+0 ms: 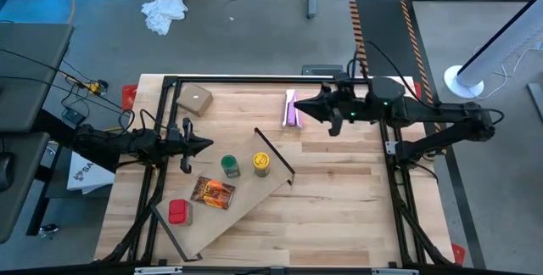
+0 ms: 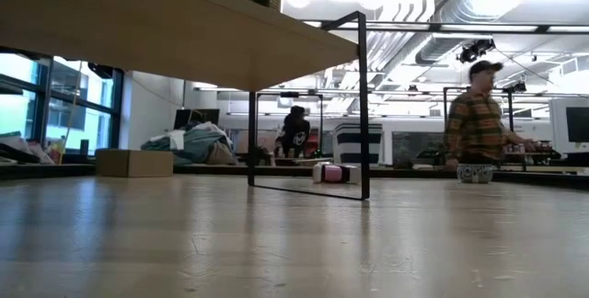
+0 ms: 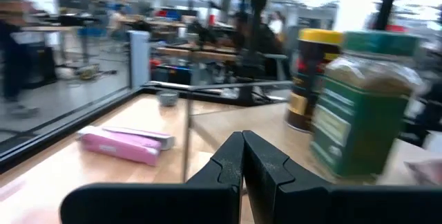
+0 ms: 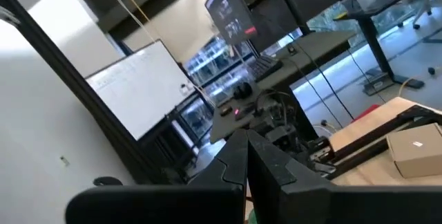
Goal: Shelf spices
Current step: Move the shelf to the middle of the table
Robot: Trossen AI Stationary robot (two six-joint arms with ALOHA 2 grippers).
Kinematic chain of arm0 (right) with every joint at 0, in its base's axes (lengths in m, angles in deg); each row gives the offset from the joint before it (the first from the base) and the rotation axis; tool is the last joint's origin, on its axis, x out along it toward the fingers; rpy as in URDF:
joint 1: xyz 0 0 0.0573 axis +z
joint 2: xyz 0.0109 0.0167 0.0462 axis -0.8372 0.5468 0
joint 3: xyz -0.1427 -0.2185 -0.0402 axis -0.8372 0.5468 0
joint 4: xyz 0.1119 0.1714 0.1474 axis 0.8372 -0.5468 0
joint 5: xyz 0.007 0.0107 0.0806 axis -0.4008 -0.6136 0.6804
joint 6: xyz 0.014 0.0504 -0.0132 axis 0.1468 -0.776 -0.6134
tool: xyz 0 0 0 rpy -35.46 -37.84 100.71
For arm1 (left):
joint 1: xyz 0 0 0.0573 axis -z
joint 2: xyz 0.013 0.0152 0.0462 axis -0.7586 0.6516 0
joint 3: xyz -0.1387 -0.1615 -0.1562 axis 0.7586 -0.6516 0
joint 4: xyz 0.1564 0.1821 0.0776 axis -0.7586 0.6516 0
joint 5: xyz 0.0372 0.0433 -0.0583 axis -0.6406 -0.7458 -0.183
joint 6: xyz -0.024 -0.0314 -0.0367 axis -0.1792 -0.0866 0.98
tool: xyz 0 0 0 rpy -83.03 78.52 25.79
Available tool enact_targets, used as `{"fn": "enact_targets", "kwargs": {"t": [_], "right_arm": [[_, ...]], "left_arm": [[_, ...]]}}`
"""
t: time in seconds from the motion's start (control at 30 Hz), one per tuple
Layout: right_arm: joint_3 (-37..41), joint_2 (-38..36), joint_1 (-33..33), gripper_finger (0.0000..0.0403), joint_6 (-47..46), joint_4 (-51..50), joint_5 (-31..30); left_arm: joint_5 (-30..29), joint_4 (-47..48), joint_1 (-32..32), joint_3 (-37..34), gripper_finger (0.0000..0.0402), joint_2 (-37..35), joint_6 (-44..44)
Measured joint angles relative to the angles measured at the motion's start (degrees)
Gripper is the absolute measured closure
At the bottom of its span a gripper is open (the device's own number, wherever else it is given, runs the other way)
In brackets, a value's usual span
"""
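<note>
Both my grippers pinched closed and empty, left gripper beside the shelf, right gripper above pink packet, pale wood table, a person standing in the room behind

Pale matt wood for the table and shelf plank; thin black metal legs; glossy orange-brown packet.
</note>
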Motion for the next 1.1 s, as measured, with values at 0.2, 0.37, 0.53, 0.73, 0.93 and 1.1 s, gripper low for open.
{"fn": "enact_targets", "kwargs": {"t": [0.2, 0.37, 0.53, 0.73, 0.93, 1.1], "right_arm": [[-6.8, 3.6, -0.4, 0.0402, 3.7, -7.0, -1.2], [-7.8, 4.0, -0.8, 0.0402, 3.6, -7.3, -1.5], [-7.8, 3.9, -1.5, 0.0402, 5.0, -7.3, -1.5], [-7.8, 3.8, -4.3, 0.0402, 6.6, -8.2, -0.5], [-7.8, 3.8, -6.7, 0.0402, 6.8, -10.0, 1.9], [-7.8, 3.8, -7.8, 0.0402, 7.6, -11.9, 5.1]], "left_arm": [[-7.6, -8.5, 0.0, 1.0, 0.0398, 0.0, 17.7], [-4.9, -20.7, 0.0, 2.2, 0.0398, 0.0, 22.7], [-8.7, -32.1, -0.1, 2.1, 0.0398, 0.3, 26.9], [-2.2, -9.0, 0.8, 18.9, 0.04, 6.0, 32.8], [3.4, 29.2, 1.2, 49.0, 0.0401, 26.6, 29.8], [14.0, 58.4, 1.4, 69.8, 0.0401, 43.2, 31.3]]}}
